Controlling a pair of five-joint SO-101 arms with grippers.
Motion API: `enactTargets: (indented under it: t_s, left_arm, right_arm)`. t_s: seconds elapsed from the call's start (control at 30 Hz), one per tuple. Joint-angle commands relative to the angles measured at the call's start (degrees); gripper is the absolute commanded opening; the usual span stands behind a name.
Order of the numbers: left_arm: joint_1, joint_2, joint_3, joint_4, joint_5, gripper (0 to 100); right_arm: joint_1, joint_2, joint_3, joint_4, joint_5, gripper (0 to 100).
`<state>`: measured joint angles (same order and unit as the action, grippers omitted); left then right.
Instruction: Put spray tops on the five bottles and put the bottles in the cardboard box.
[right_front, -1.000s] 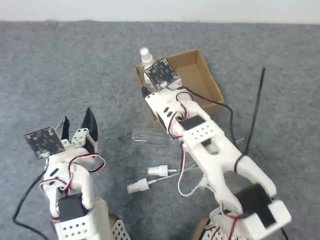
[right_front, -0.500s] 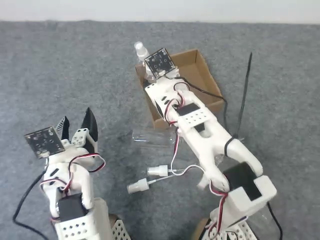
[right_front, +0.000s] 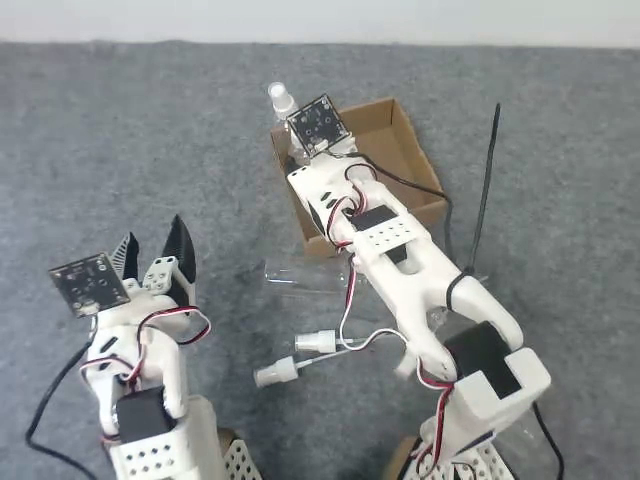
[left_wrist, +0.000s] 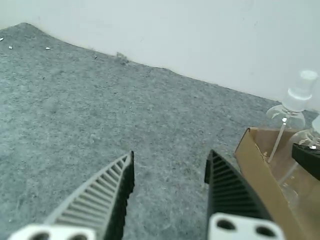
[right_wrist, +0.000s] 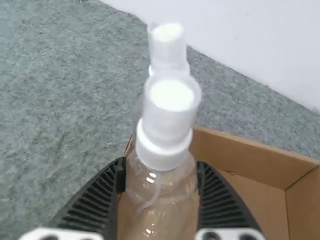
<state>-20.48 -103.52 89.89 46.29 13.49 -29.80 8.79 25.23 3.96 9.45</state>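
Shifted a little farther since a second ago, the capped bottle (right_wrist: 162, 150) sat at the far left corner of the cardboard box (right_front: 400, 150), near the far edge of the worktop (right_front: 150, 130). The right end effector (right_wrist: 160, 172) was clamped on it. The left end effector (left_wrist: 170, 155) stood partly open, holding nothing.

No legible writing in any view.
Neither the cardboard box (right_front: 398, 150) at upper centre nor the clear bottle (right_wrist: 161, 175) bears any print, label or number that can be read.
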Motion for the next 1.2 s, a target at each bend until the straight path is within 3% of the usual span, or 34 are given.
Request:
enactTargets:
  t_s: [0.0,0.33,0.5,1.17]
  left_arm:
    - [-0.18,-0.97,-0.75,-1.67,-0.35,22]
    - [-0.18,-0.97,-0.75,-1.58,-0.35,22]
    - [-0.18,-0.97,-0.75,-1.58,-0.35,22]
    - [-0.18,-0.97,-0.66,-1.76,-0.35,22]
  right_arm:
    - [0.57,-0.31,-0.97,-0.22,-0.53,20.0]
    - [0.57,-0.31,-0.44,0.13,-0.53,25.2]
    - [0.31,-1.36,-0.88,5.49,-0.53,29.2]
    - [0.75,-12.26,-0.53,21.85,-0.53,29.2]
